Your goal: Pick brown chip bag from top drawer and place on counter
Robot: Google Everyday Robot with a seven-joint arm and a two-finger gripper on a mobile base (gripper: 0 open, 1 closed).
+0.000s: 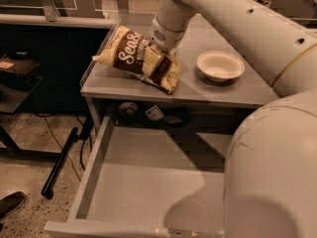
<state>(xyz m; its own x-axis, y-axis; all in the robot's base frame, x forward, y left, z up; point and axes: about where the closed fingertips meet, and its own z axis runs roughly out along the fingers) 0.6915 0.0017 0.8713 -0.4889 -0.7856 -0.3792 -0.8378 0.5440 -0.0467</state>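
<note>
The brown chip bag (130, 57) lies on the left part of the counter (198, 90), tilted, its cream ends pointing left and lower right. My gripper (154, 63) comes down from the white arm and is opening at the bag's middle. The top drawer (148, 182) is pulled open below the counter, and its bottom is bare. My white arm covers the drawer's right part.
A white round bowl (220, 66) stands on the counter to the right of the bag. Small dark items (148, 114) sit in the shelf gap under the counter. A black stand leg (59, 162) and a shoe (12, 202) are on the floor at left.
</note>
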